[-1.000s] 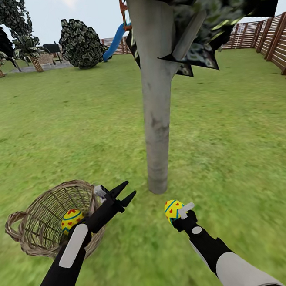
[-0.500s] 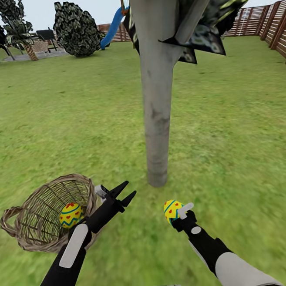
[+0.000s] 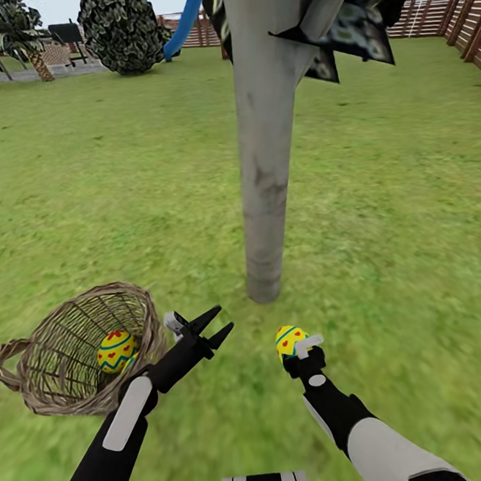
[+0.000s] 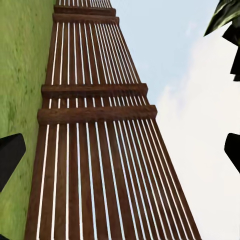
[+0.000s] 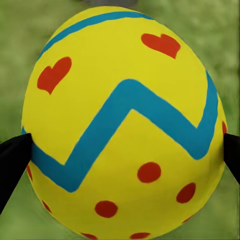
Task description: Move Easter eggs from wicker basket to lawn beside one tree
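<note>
A pale-grey tree [image 3: 261, 165] trunk rises from the lawn [image 3: 384, 204] straight ahead. My right gripper [image 3: 293, 346] is shut on a yellow Easter egg [image 3: 287, 338] with red hearts and a blue zigzag, held above the grass just short of the trunk's base. The same egg [image 5: 125, 125] sits between dark fingertips [image 5: 12, 160] in the right wrist view. The wicker basket [image 3: 68, 364] lies tipped on the grass at the lower left, with another egg [image 3: 116, 351] inside. Beside the basket's rim, my left gripper [image 3: 213, 328] stands open and empty.
A brown slat fence [image 3: 462, 20] runs along the right side and fills much of the left wrist view [image 4: 95, 150]. A round dark bush [image 3: 121, 28], a blue slide [image 3: 184, 18] and palm-like trees [image 3: 18, 34] stand far back. Open grass spreads around the trunk.
The whole view has shifted: the trunk, basket and background slid as the camera tilted down. Both arms hold nearly the same pose, and the right gripper still holds its egg.
</note>
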You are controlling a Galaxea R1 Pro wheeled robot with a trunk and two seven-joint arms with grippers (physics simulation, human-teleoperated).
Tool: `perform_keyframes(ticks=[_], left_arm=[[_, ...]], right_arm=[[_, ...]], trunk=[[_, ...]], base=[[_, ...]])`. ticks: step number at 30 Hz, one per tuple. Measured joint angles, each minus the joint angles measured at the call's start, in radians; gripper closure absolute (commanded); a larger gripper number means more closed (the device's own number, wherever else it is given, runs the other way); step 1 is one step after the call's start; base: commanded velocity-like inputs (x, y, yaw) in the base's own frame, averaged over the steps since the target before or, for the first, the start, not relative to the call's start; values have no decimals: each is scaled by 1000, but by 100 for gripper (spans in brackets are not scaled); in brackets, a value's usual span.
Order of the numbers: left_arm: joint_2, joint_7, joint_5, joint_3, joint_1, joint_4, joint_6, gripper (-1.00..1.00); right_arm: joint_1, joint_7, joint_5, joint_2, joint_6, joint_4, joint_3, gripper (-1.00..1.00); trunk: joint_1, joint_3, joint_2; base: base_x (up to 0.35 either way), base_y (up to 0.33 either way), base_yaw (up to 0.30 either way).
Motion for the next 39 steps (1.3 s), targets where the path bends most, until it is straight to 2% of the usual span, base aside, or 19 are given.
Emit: perform_keyframes(ticks=[3,5,8,10,17,21,33,39], left_arm=[[-1,0,0,-1,0,0,0,-100],[-2,0,0,-1,0,0,0,-100],[-2,0,0,-11,0,0,0,-100],[-2,0,0,-12,0,0,0,-100],[-2,0,1,-12,0,0,0,-100],[-2,0,2,-12,0,-1,0,-100],[-2,0,2,-12,0,0,0,-100],[-2,0,2,-12,0,0,0,-100]], right_arm=[[-18,-4,0,0,-1,1,0,100],[-64,-2,0,0,1,3,1,100],[-116,4,2,0,-2,71,0,100],[-126,7,2,0,-6,92,0,100],[-130,35,3,0,-13,89,0,100],[-130,64,2,0,-68,91,0,100],[-128,120,1,0,-70,90,1,100],[-128,122,1,0,-69,88,1,100]], trunk=[[1,-12,-1],[2,-19,-1],[4,-31,-2],[5,-39,-2],[8,-66,-4],[9,-81,-5],[15,-128,-8],[18,-151,-9]], base=[[0,0,0],[0,0,0],[0,0,0],[0,0,0],[0,0,0],[0,0,0],[0,0,0],[0,0,0]])
